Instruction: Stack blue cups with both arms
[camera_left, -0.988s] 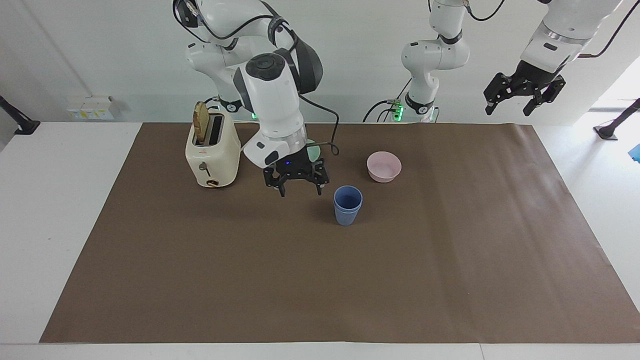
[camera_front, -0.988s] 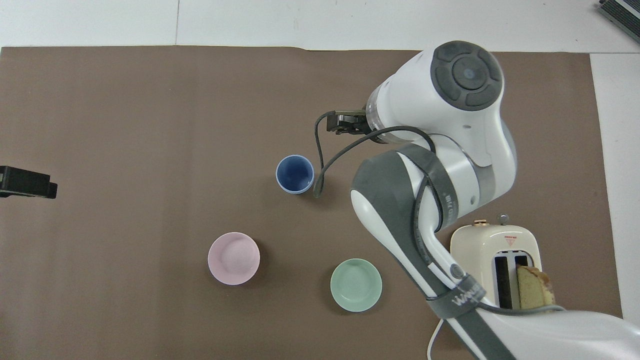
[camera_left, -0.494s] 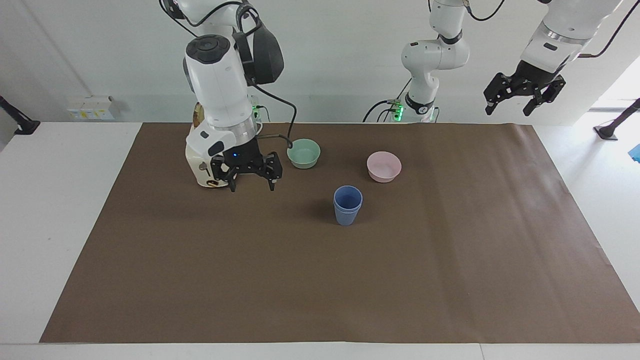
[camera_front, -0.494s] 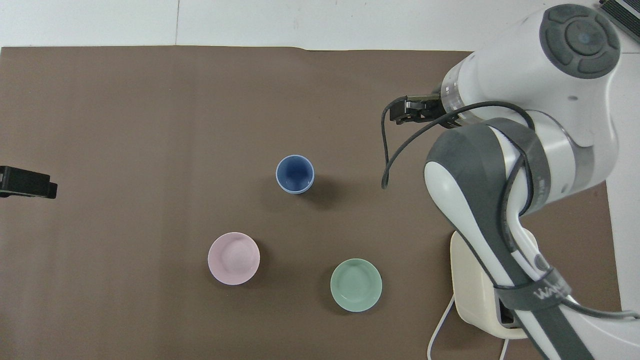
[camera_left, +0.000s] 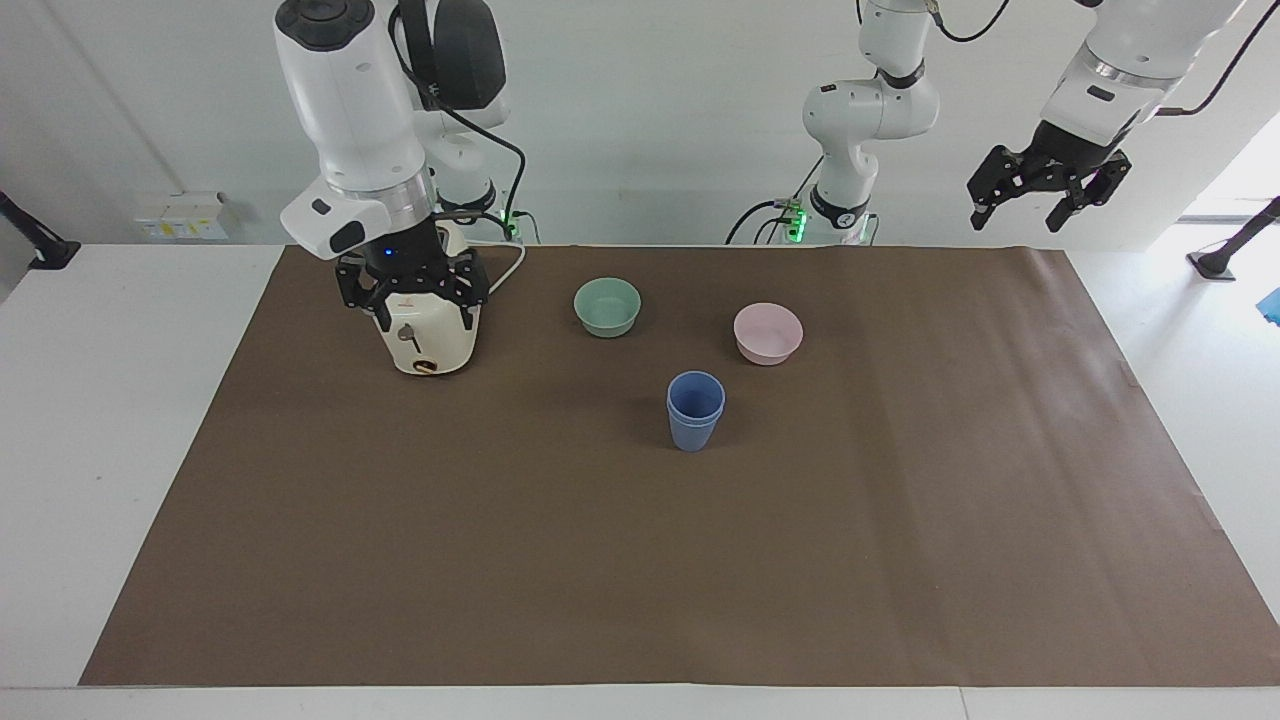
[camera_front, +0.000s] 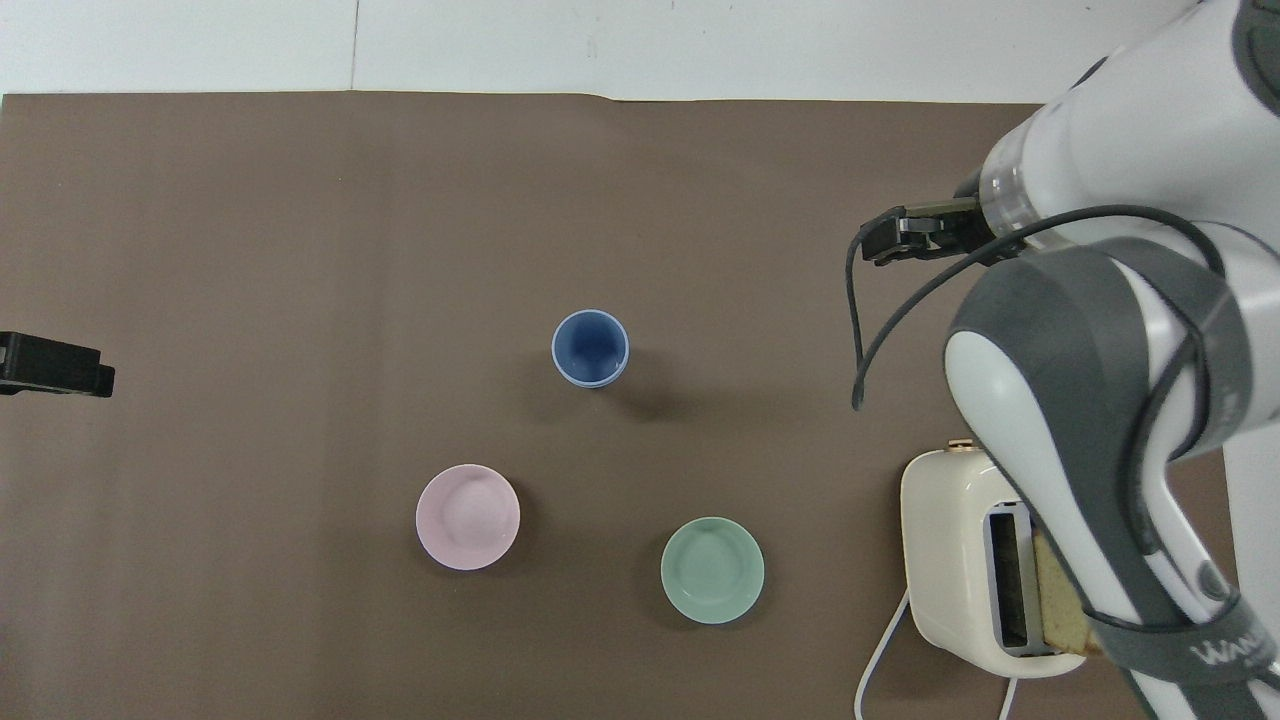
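The two blue cups (camera_left: 695, 410) stand nested, one inside the other, upright near the middle of the brown mat; from above they read as a single rim (camera_front: 590, 347). Nothing touches them. My right gripper (camera_left: 422, 312) hangs open and empty over the mat beyond the toaster, well away from the cups toward the right arm's end; in the overhead view only part of the right gripper (camera_front: 905, 235) shows past the arm. My left gripper (camera_left: 1030, 210) waits raised and open above the mat's edge at the left arm's end, its tip (camera_front: 55, 365) just in the overhead view.
A cream toaster (camera_left: 425, 340) (camera_front: 950, 560) with a bread slice stands at the right arm's end. A mint-green bowl (camera_left: 607, 306) (camera_front: 712, 570) and a pink bowl (camera_left: 768, 332) (camera_front: 467, 516) sit nearer the robots than the cups. The brown mat (camera_left: 700, 580) covers the table.
My right arm has swung away from beside the cups toward the toaster and risen, its gripper staying open. The cups and the left arm have not moved.
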